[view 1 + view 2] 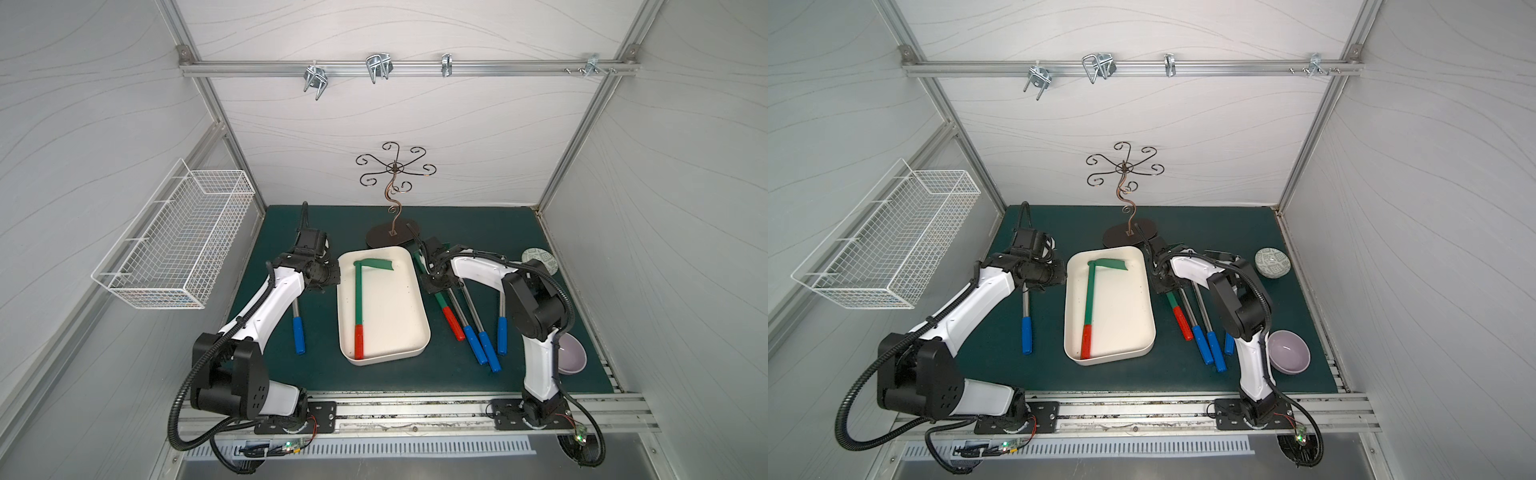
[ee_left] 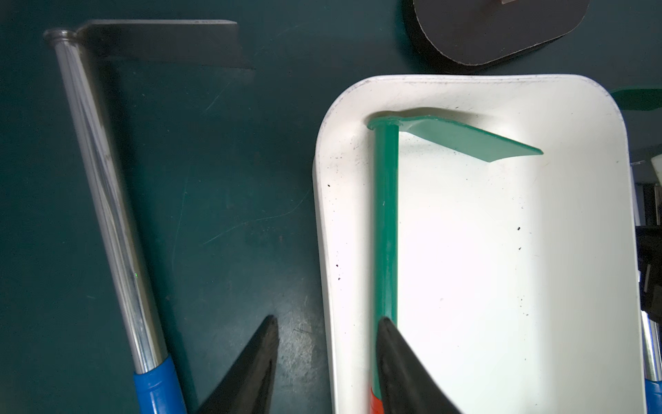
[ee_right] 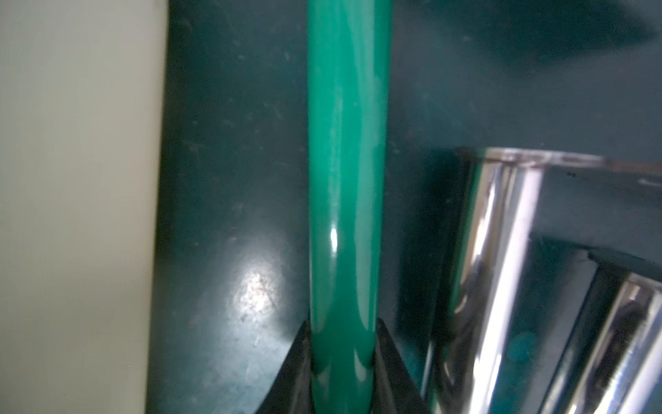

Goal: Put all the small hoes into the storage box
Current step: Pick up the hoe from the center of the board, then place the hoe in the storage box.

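The cream-white storage box (image 1: 386, 359) (image 1: 1113, 359) (image 2: 465, 251) lies mid-table with one green-shafted, red-handled hoe (image 1: 359, 299) (image 1: 1089, 299) (image 2: 386, 215) inside. Just right of the box is a second small hoe (image 1: 453, 324) (image 1: 1182, 324) with the same green shaft (image 3: 345, 161). My right gripper (image 1: 436, 286) (image 3: 343, 324) is shut on that shaft, low over the mat; its blade is mostly hidden by the arm. My left gripper (image 1: 328, 278) (image 2: 328, 318) hangs open above the box's left wall, holding nothing.
A steel hoe with a blue handle (image 1: 298, 332) lies left of the box, several more (image 1: 482, 345) right of the held one. A metal hook stand (image 1: 392, 232) is behind the box, a purple bowl (image 1: 571, 349) and patterned disc (image 1: 540, 259) at right, a wire basket (image 1: 174, 245) on the left wall.
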You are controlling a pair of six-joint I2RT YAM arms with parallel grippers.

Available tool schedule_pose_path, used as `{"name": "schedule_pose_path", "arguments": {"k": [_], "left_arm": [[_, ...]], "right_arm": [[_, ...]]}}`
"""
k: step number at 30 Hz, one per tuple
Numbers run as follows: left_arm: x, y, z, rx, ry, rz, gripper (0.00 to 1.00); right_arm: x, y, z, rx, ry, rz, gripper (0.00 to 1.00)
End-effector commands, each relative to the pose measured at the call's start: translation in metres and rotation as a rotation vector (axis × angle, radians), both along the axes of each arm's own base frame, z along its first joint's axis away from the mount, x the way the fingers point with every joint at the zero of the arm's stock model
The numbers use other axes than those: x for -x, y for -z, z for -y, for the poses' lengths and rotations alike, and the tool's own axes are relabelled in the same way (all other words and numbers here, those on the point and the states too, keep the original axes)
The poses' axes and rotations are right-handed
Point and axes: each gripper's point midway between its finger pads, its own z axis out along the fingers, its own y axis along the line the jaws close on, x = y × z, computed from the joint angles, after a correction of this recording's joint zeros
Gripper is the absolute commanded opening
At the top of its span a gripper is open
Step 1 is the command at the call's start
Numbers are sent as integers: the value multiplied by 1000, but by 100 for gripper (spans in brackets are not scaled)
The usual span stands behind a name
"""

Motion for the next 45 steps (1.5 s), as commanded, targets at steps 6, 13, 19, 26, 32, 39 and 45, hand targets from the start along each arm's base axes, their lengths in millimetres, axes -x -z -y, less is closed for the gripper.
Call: {"name": "schedule_pose_path", "arguments": {"k": [6,13,19,26,32,39,45], "left_arm": [[-7,-18,-1,20,-10,68,47],[-5,-19,3,46,-2,82,47],[-1,-37,31,199,78,151,49],[14,-74,75,596,74,244,58],[17,-73,107,745,44,282,63],[8,-77,145,838,53,301,63],[-7,-88,158,904,33,322,62]], "right_arm": [[19,-111,-4,-161,-21,102,0],[60,-165,-1,-330,-41,86,0],[98,-199,-30,-669,-97,-33,0],[116,-205,-62,-967,-116,-155,0],[120,-206,-81,-1103,-138,-192,0],[134,-216,-97,-1169,-208,-204,0],[145,-222,-104,-1211,-240,-218,0]]}}
